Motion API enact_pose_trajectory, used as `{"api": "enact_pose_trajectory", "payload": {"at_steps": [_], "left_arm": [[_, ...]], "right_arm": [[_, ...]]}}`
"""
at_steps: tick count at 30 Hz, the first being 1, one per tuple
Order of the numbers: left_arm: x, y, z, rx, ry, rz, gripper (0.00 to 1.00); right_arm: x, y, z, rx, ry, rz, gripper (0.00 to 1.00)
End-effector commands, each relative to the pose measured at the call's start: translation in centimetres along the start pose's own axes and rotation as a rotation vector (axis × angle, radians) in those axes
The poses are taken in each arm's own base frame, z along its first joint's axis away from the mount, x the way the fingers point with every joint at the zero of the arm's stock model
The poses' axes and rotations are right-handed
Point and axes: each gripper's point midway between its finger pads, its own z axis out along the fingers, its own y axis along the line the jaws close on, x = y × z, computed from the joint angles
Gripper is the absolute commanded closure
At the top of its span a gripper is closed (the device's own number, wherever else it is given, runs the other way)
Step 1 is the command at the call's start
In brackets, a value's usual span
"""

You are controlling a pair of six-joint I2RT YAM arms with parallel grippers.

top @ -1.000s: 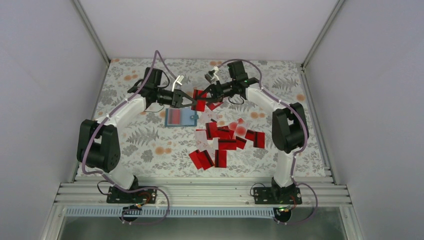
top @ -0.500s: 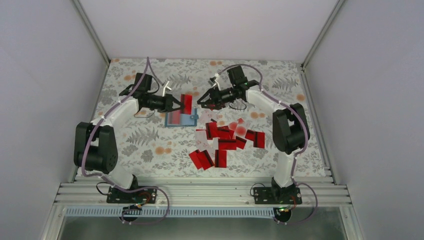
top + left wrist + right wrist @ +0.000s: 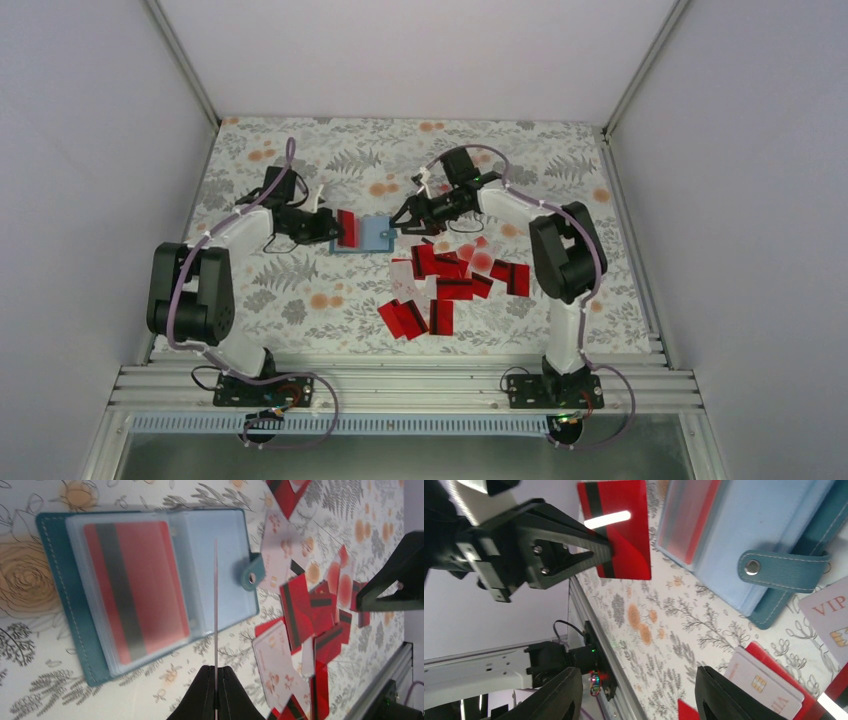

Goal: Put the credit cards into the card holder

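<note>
The teal card holder (image 3: pixel 378 236) lies open on the floral table, one red card (image 3: pixel 135 590) in its clear sleeve and its snap strap (image 3: pixel 781 570) out to the side. My left gripper (image 3: pixel 334 228) is shut on a red credit card (image 3: pixel 346 228) with a black stripe, held on edge just above the holder's left side; the left wrist view shows that card edge-on (image 3: pixel 216 605) over the sleeves. My right gripper (image 3: pixel 405 221) hangs open and empty just right of the holder. Several more credit cards (image 3: pixel 450 278) lie heaped in front.
Pale card faces (image 3: pixel 829 615) and red ones (image 3: pixel 310 620) lie close to the holder's strap side. The aluminium rail (image 3: pixel 400 385) with both arm bases runs along the near edge, and grey walls enclose the table.
The right gripper let go of the red card and opened, then dropped towards the holder's right edge. The left gripper carried the card left and down to the holder.
</note>
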Motion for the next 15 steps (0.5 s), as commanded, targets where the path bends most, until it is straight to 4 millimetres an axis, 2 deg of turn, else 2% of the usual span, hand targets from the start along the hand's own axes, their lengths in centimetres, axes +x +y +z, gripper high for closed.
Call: {"api": "enact_pose_trajectory", "payload": {"at_steps": [1, 7, 15], "left_arm": [[-1.7, 1.5, 1.0, -0.039, -0.059, 0.003, 0.98], [-2.3, 1.8, 2.4, 0.009, -0.083, -0.024, 0.98], [-2.1, 2.2, 3.9, 0.076, -0.126, -0.100, 0.98]], "right_arm": [[-0.5, -1.7, 2.5, 0.036, 0.019, -0.003, 0.43], [-0.5, -2.8, 4.1, 0.031, 0.026, 0.011, 0.44], [-0.9, -3.8, 5.1, 0.010, 0.027, 0.024, 0.46]]}}
